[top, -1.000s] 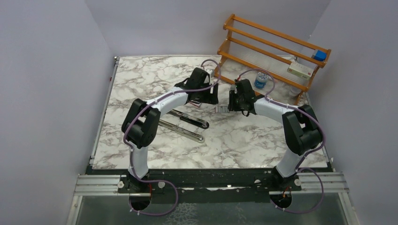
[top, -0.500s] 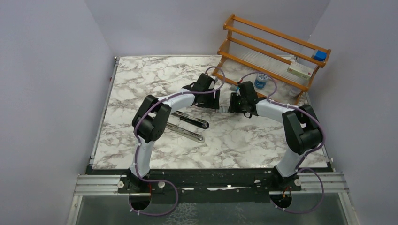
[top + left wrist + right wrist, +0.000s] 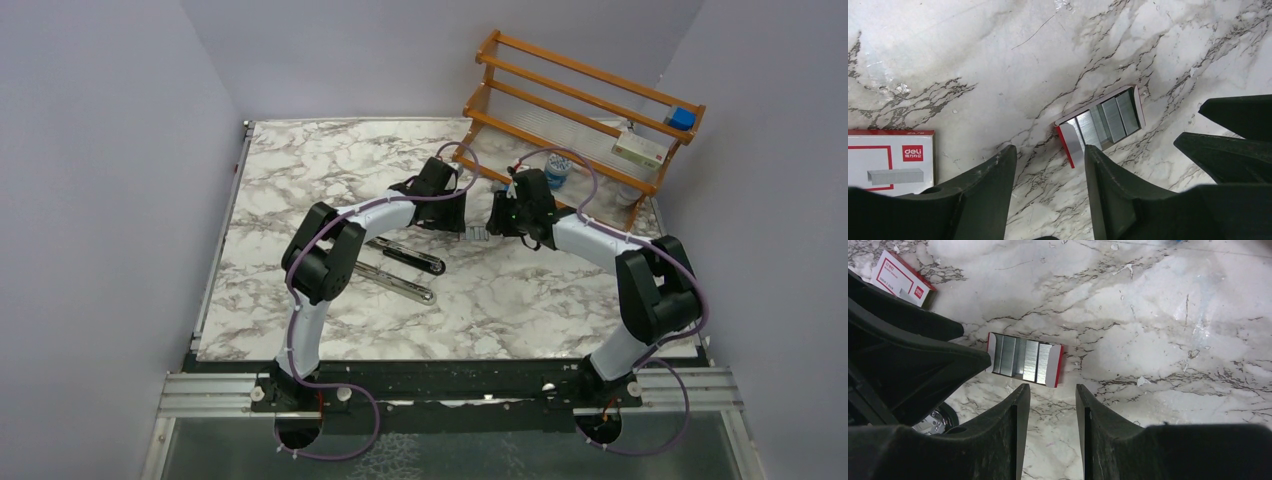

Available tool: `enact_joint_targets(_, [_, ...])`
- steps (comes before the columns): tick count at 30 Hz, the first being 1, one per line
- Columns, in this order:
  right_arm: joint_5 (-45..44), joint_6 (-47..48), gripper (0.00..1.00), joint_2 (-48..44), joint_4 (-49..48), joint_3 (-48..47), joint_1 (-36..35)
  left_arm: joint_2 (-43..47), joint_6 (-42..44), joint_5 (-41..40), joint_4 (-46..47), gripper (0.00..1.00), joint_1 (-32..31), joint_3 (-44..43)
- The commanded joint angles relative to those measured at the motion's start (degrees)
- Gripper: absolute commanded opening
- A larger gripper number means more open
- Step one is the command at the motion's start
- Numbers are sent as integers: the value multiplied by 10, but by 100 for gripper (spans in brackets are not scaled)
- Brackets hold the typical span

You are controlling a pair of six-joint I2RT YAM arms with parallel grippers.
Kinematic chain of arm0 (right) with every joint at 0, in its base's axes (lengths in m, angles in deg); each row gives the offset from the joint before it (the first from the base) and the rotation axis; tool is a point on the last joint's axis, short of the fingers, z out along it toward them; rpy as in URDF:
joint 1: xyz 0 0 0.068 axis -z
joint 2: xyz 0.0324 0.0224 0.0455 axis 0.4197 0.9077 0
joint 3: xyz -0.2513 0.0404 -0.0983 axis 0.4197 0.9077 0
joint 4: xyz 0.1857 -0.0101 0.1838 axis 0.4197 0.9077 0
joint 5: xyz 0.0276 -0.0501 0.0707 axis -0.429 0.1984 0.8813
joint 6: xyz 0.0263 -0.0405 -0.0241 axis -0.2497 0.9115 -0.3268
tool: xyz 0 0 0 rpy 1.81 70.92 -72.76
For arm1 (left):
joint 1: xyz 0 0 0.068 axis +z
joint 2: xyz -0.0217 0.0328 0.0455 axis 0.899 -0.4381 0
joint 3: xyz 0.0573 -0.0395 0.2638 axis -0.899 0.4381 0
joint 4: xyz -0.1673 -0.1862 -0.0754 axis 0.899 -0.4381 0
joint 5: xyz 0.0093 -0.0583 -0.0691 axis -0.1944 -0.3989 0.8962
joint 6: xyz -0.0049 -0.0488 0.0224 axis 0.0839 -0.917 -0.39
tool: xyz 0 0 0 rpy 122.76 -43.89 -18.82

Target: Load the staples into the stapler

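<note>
Since a second ago the left arm has lowered its tool toward the surface point(image 3: 300, 180), close to the right tool point(image 3: 1051, 390), which has risen slightly.

The staples tray point(image 3: 1103, 122) lies flat on the marble between the two tools, open side up, with silver strips lying side by side inside its red-edged walls. Its box sleeve point(image 3: 888, 160), white with a red border, lies apart from it on the left tool's side. The stapler point(image 3: 410, 256) lies swung open nearer the left arm, its black top and silver channel splayed apart.

Both tools hover just short of the tray, jaws partly apart and holding nothing. A wooden rack point(image 3: 580, 90) stands at the far right corner.
</note>
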Motion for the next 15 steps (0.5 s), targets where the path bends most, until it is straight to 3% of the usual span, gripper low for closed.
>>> enact_joint_targets(1, [4, -5, 42, -11, -2, -7, -2, 3, -17, -4, 21, 54, -1, 10])
enact_joint_targets(15, [9, -10, 42, -10, 6, -14, -7, 8, -33, -22, 24, 48, -6, 19])
